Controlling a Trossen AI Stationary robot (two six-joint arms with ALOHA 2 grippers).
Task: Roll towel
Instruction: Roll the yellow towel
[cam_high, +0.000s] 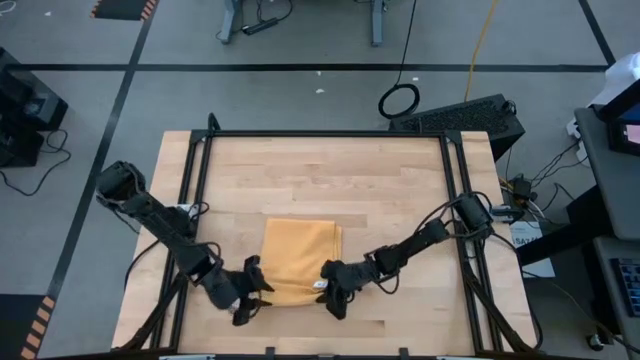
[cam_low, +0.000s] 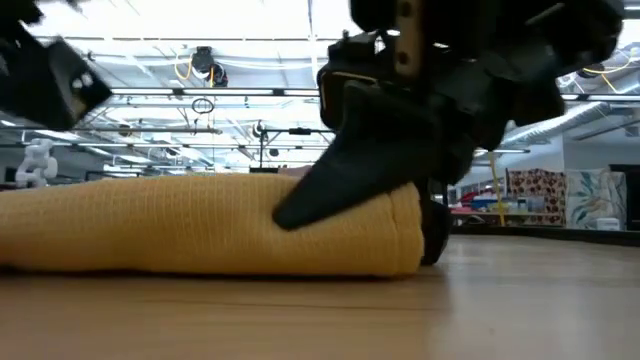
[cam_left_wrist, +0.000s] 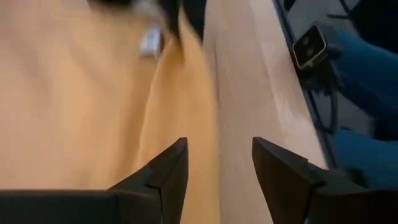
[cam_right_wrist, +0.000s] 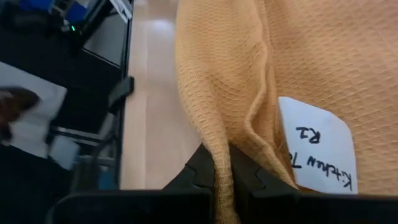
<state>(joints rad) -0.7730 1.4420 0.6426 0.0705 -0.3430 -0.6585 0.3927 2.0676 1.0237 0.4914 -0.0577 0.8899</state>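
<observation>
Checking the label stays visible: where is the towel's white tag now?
In the high view, the white tag sits at the towel's near right corner, beside the right end effector.

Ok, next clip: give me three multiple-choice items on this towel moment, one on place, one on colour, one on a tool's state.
1. Where on the table does the towel lie?
A. by the near edge, between the two tools
B. in the far corner on the right arm's side
C. hanging off the left arm's side

2. What colour is the towel?
A. dark blue
B. mustard yellow
C. white

3. How is the right tool?
A. wide open above the cloth
B. shut on a fold of the towel
C. out of every view

Key: 1 A, the high view shows it between the left tool and the right tool. 2 B, every view shows yellow cloth. 3 B, the right wrist view shows a cloth edge pinched between the fingers, beside the white tag.
</observation>
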